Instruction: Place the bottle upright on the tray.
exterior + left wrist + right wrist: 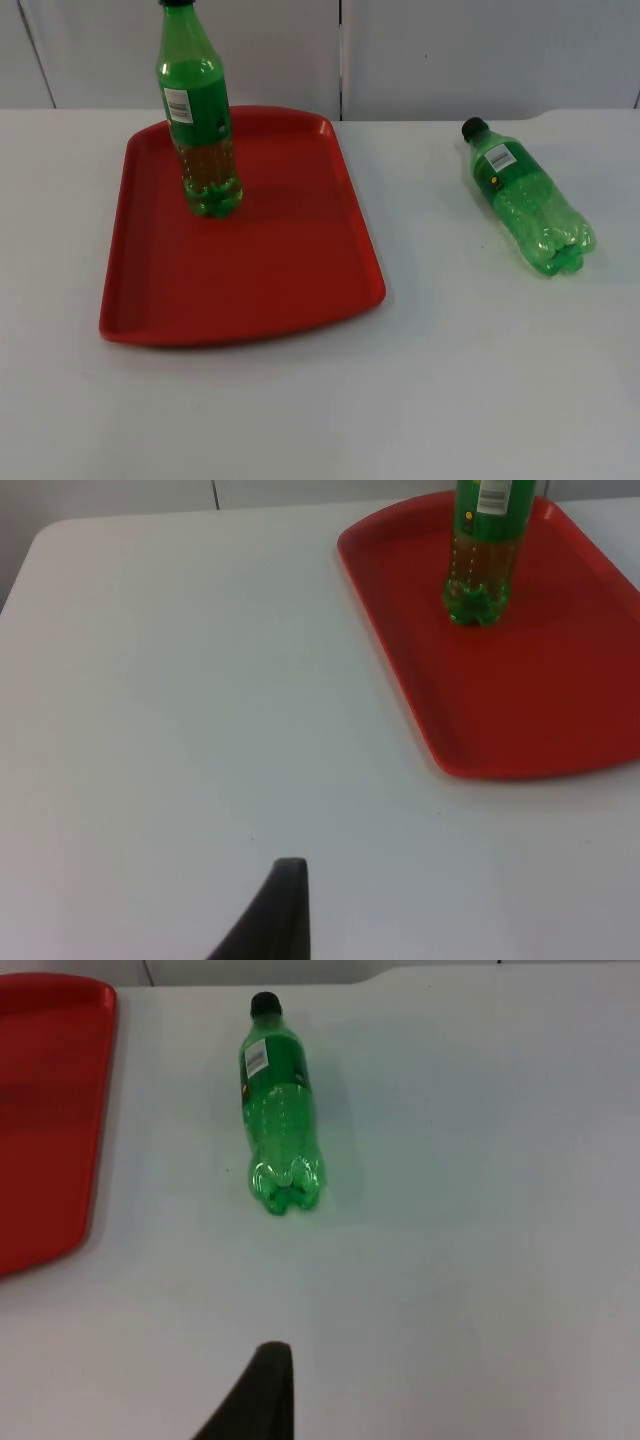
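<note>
You see left gripper point(285, 910) over bare table point(180, 680), tray point(560, 710) with upright bottle point(482, 550) well ahead; right gripper point(265, 1390) faces lying bottle point(278, 1110), white barcode label unreadable; finger spread: cannot tell.

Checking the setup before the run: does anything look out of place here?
One green bottle lies on its side on the white table, right of the red tray, cap toward the wall. The other green bottle already stands upright on the tray.
</note>
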Motion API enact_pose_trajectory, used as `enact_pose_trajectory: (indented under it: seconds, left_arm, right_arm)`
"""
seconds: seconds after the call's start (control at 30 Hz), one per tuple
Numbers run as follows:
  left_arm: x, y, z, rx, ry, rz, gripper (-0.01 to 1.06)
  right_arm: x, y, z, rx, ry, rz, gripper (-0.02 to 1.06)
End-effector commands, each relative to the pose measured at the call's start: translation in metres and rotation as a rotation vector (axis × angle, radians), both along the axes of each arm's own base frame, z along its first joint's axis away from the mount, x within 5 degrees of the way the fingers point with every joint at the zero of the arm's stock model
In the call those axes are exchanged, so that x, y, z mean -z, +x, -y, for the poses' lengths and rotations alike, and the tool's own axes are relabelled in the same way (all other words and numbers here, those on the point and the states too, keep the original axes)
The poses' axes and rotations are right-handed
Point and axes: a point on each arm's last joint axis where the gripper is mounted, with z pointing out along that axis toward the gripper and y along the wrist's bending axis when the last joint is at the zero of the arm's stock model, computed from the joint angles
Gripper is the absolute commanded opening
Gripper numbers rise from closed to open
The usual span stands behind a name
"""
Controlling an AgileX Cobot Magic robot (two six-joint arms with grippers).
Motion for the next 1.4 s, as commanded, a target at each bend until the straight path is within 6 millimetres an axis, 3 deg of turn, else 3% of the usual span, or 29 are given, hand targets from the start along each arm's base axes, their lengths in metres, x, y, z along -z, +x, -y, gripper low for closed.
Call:
enact_pose_trajectory:
  seconds: [0.0,0.1,0.13,0.27,0.3,0.4,0.47,0.63,0.67,0.83,0.87,1.03,1.07,1.23,1.37]
  left_arm:
    - [0.001,0.0,0.0,0.004,0.001,0.001,1.05]
    - [0.001,0.0,0.0,0.004,0.001,0.001,1.05]
    - [0.001,0.0,0.0,0.004,0.001,0.001,1.05]
    - [0.001,0.0,0.0,0.004,0.001,0.001,1.05]
    - [0.001,0.0,0.0,0.004,0.001,0.001,1.05]
    - [0.001,0.0,0.0,0.004,0.001,0.001,1.05]
    - [0.001,0.0,0.0,0.004,0.001,0.001,1.05]
    - [0.001,0.0,0.0,0.004,0.001,0.001,1.05]
    - [0.001,0.0,0.0,0.004,0.001,0.001,1.05]
    - [0.001,0.0,0.0,0.004,0.001,0.001,1.05]
    - [0.001,0.0,0.0,0.004,0.001,0.001,1.05]
    - [0.001,0.0,0.0,0.004,0.001,0.001,1.05]
    - [0.001,0.0,0.0,0.004,0.001,0.001,1.05]
    - [0.001,0.0,0.0,0.004,0.001,0.001,1.05]
    - [0.001,0.0,0.0,0.004,0.001,0.001,1.05]
  right_arm:
    - [-0.01,0.017,-0.002,-0.001,-0.007,0.004,1.05]
    - [-0.02,0.049,-0.006,0.0,-0.018,-0.066,1.05]
    - [-0.02,0.049,-0.006,0.0,-0.018,-0.066,1.05]
    - [-0.032,0.095,-0.011,-0.001,-0.027,-0.134,1.05]
    - [-0.032,0.095,-0.011,-0.001,-0.027,-0.134,1.05]
    - [-0.037,0.138,-0.017,-0.004,-0.037,-0.185,1.05]
    - [-0.037,0.144,-0.017,-0.007,-0.041,-0.19,1.05]
    - [-0.037,0.21,-0.027,-0.02,-0.053,-0.239,1.05]
    - [-0.037,0.21,-0.027,-0.02,-0.053,-0.239,1.05]
    - [-0.03,0.261,-0.046,-0.072,-0.085,-0.299,1.05]
    - [-0.03,0.261,-0.046,-0.072,-0.085,-0.299,1.05]
    - [-0.017,0.311,-0.073,-0.12,-0.109,-0.368,1.05]
    - [-0.017,0.311,-0.073,-0.12,-0.109,-0.368,1.05]
    - [0.01,0.352,-0.088,-0.134,-0.105,-0.464,1.05]
    - [0.026,0.37,-0.092,-0.136,-0.103,-0.503,1.05]
